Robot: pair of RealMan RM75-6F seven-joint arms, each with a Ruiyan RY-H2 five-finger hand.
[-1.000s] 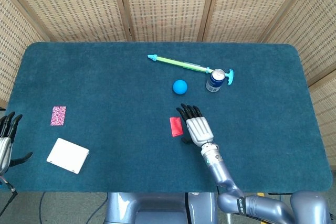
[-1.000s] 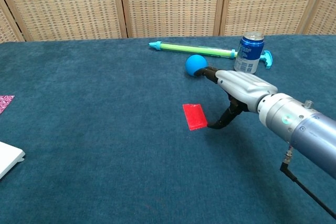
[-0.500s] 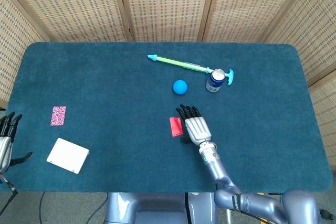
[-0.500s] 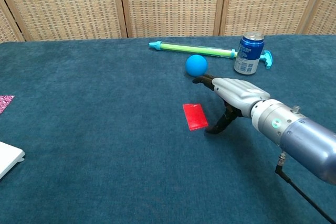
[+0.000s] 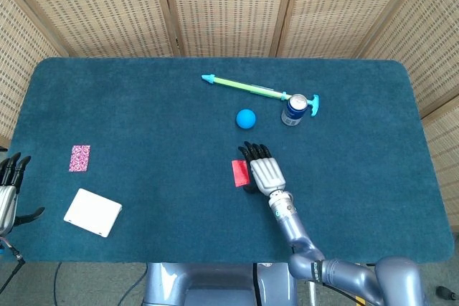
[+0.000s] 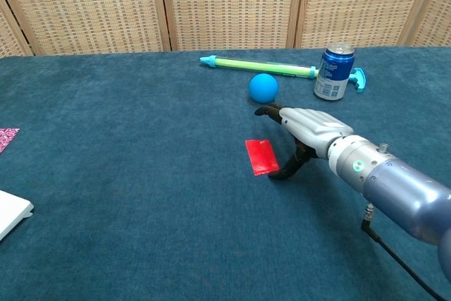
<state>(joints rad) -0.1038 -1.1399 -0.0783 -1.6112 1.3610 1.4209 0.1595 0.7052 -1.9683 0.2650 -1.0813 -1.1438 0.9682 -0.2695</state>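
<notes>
**Right robot hand hovers just beside the red card**

The red card (image 5: pixel 240 173) lies flat near the middle of the surface, a little toward its near edge. It sits directly to the left of the right robot hand (image 5: pixel 262 171), just beside it. In the chest view the thumb (image 6: pixel 285 168) reaches down toward the card's right edge, and I cannot tell whether it touches. The card's long axis runs from the near edge toward the far edge, roughly parallel to the outstretched fingers (image 5: pixel 257 153). The right robot hand is spread and holds nothing.

The left robot hand (image 5: pixel 7 184) hangs at the near left corner, also spread and empty, well apart from the card, so the right one is far nearer.

Compared with a second ago, the right robot hand has moved down toward the surface and slightly left. The card itself has not moved, nor has the left robot hand.

Beyond the fingers, toward the far edge, rest a blue ball (image 5: pixel 246 117) and a soda can (image 5: pixel 293 109).
</notes>
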